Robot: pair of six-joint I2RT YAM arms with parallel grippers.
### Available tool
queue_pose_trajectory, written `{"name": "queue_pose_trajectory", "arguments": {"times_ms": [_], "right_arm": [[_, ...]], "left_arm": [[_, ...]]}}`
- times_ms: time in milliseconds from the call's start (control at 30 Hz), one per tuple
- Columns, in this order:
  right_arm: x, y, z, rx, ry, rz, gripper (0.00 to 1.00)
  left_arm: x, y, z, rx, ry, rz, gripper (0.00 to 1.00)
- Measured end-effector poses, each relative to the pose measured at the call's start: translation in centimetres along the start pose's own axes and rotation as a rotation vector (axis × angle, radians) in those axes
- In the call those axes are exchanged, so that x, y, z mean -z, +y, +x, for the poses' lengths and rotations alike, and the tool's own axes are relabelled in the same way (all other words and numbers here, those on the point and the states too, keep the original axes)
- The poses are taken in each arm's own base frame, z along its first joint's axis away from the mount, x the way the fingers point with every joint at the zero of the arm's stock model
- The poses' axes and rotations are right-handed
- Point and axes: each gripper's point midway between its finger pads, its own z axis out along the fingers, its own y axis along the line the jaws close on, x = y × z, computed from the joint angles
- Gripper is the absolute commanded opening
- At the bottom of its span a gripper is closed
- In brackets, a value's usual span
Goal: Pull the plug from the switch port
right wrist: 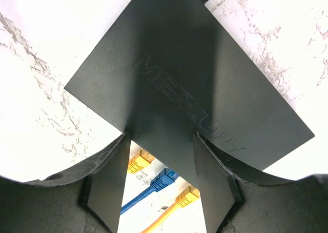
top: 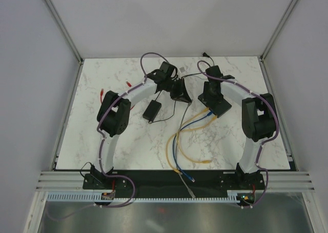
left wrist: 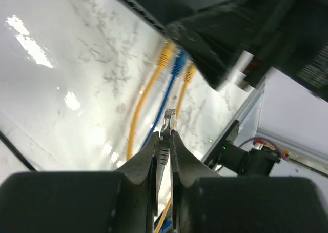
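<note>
The switch [right wrist: 189,74] is a flat black box marked MERCURY; in the top view [top: 222,109] it lies right of centre. Yellow [right wrist: 139,162], blue [right wrist: 164,180] and yellow [right wrist: 187,196] plugs sit in its port edge. My right gripper [right wrist: 161,138] is open, both fingertips resting on the switch's top face near the ports; it also shows in the top view [top: 211,96]. My left gripper [left wrist: 165,136] is shut on a grey plug [left wrist: 168,118], whose clear tip is free of the switch [left wrist: 148,7] and apart from the ports. In the top view the left gripper [top: 180,94] is left of the switch.
A smaller black power brick [top: 152,111] with a thin cord lies left of centre. A grey cable [top: 182,135] and yellow and blue cables [top: 177,146] trail toward the near edge. Red-tipped cables [top: 103,93] lie at the left. White walls enclose the table.
</note>
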Motion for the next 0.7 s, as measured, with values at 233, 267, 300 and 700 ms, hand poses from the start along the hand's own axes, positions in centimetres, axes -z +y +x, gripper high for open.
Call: {"name": "queue_pose_trajectory", "arguments": {"times_ms": [233,267,300,700], "right_arm": [[0.0,0.1,-0.1,0.008,-0.009,-0.009,0.63],[0.0,0.1,-0.1,0.010,-0.011,-0.010,0.64],[0.0,0.1,-0.2,0.012,-0.013,-0.012,0.64],[0.2,0.2,-0.2,0.032,-0.013,-0.033,0.66]], "left_arm": [[5.8,-6.1,-0.3,-0.123,-0.052,0.122,0.02],[6.5,-7.0,-0.3,-0.136,-0.054,0.142,0.02],[7.1,-7.7,-0.2,-0.147,-0.056,0.160,0.02],[15.6,-16.3,-0.2,-0.306,-0.185,0.296,0.02]]}}
